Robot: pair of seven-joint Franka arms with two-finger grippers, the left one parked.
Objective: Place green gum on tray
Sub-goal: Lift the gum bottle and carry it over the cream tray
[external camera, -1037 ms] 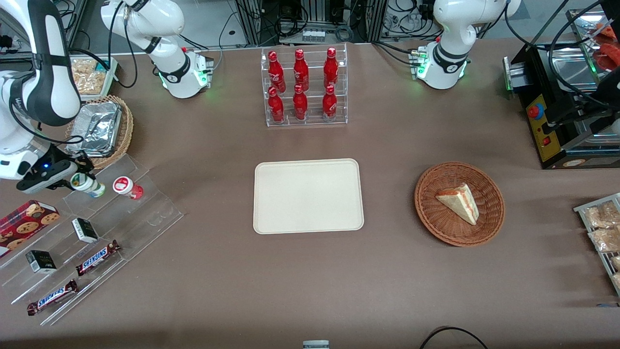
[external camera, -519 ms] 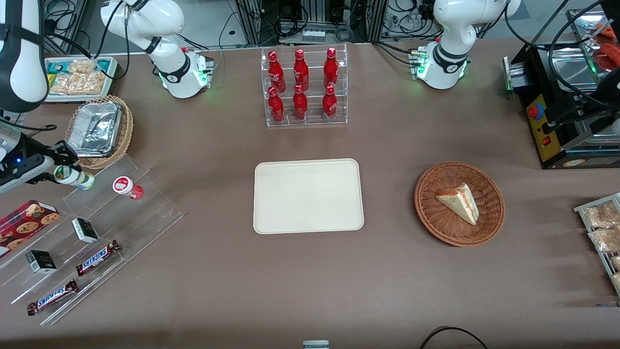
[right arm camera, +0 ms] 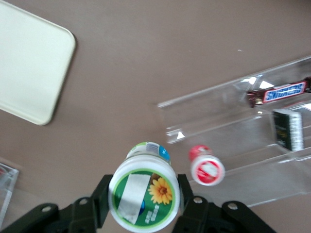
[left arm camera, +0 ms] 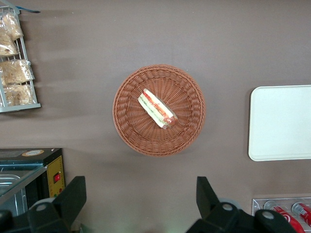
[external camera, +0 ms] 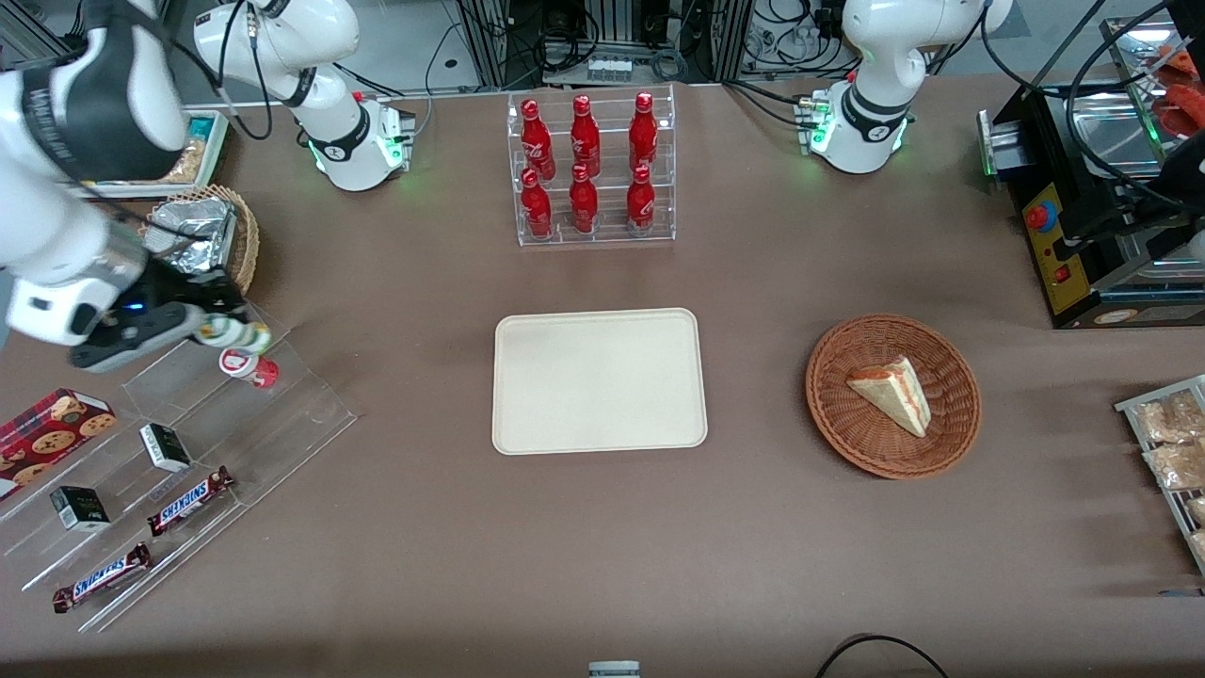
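My right gripper [external camera: 221, 330] is shut on the green gum [external camera: 235, 332], a small white bottle with a green label, held lifted above the clear acrylic stand [external camera: 235, 414] at the working arm's end of the table. In the right wrist view the green gum [right arm camera: 144, 195] shows its green lid with a yellow flower, clamped between the black fingers [right arm camera: 103, 201]. The red-lidded bottle [external camera: 247, 364] stands on the stand just beneath it, nearer the front camera. The cream tray [external camera: 599, 380] lies empty at the table's middle, well apart from the gripper; the tray [right arm camera: 29, 63] also shows from the wrist.
The acrylic stand holds Snickers bars [external camera: 188, 499], small dark boxes [external camera: 165, 446] and a cookie box [external camera: 47, 428]. A wicker basket with a foil pan [external camera: 202, 240] sits beside the gripper. A rack of red bottles [external camera: 588, 169] and a basket with a sandwich [external camera: 892, 395] flank the tray.
The gripper, holding the green gum, swung out toward the table's edge, then came back toward the tray; the bottle now hangs above the red-lidded one.
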